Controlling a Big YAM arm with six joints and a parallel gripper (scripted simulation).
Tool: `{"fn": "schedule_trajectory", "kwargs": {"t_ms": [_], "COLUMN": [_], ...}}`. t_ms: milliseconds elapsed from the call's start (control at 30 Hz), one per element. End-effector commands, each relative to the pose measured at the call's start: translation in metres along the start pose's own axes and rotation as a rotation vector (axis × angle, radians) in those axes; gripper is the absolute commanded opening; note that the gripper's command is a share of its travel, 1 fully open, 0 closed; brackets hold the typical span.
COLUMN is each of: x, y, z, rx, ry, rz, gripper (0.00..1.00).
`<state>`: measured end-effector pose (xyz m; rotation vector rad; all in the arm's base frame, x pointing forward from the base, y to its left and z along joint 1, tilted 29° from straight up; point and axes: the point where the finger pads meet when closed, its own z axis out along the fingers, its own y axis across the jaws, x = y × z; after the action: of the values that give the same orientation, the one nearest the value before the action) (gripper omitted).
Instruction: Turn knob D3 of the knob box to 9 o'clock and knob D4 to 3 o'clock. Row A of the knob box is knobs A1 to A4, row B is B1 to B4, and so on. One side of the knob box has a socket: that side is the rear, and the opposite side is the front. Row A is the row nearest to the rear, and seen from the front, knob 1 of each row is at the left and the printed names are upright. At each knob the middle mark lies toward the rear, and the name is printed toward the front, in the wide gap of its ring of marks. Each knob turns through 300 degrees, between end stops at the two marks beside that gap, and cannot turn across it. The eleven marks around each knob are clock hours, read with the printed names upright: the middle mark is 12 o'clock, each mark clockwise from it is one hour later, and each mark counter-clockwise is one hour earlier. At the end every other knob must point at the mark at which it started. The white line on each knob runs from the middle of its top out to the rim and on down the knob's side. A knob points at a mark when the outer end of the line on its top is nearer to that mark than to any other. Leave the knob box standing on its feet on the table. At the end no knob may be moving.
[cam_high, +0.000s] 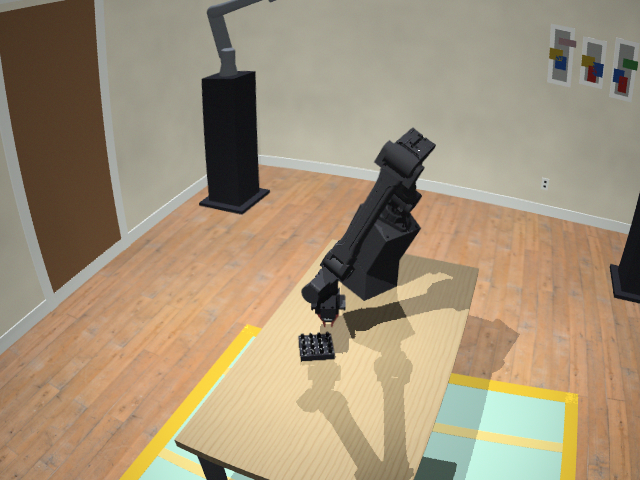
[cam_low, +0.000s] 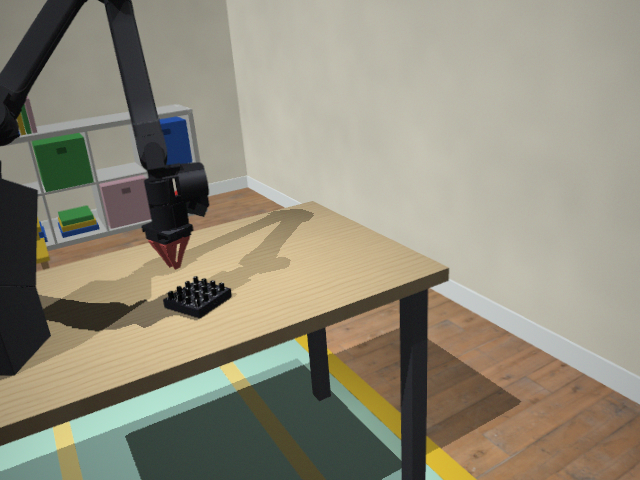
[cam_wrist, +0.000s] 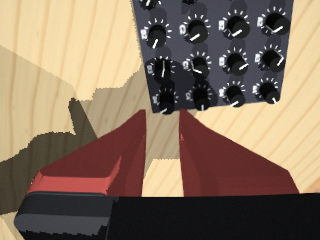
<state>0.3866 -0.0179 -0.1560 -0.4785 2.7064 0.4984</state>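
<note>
The black knob box (cam_high: 316, 346) stands on its feet on the wooden table, in front of the arm's base. It also shows in the exterior view (cam_low: 197, 297) and fills the upper part of the wrist view (cam_wrist: 214, 36). It has four rows of black knobs with white lines; the printed names are too small to read. My gripper (cam_high: 327, 323) with red fingers hangs a little above the box's edge nearest the arm (cam_low: 173, 264). In the wrist view the fingertips stand a narrow gap apart just short of the nearest corner knob (cam_wrist: 164, 99), with nothing between them.
The arm's black base (cam_high: 382, 258) stands on the table behind the box. The table's left edge (cam_high: 268, 330) lies close to the box. A shelf with coloured bins (cam_low: 77, 170) stands by the far wall, and a black pedestal (cam_high: 230, 139) on the floor.
</note>
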Motion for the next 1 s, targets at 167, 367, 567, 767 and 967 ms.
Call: {"fn": "schedule_trajectory", "kwargs": {"t_ms": [167,367,567,767,967], "x": [-0.003,-0.001,-0.005,-0.005,-0.004], "y": [-0.006,-0.004,-0.003,-0.003,-0.004], "z": [-0.006,0.002,0.007,0.010,0.017], "rx": [0.011,0.006,0.007,0.007,0.009], "ry": [-0.011,-0.005,-0.010,-0.009,-0.010], "rz": [0.020,0.016,0.003,0.004,0.010], "gripper": [0.19,0.19,0.19,0.19,0.19]}}
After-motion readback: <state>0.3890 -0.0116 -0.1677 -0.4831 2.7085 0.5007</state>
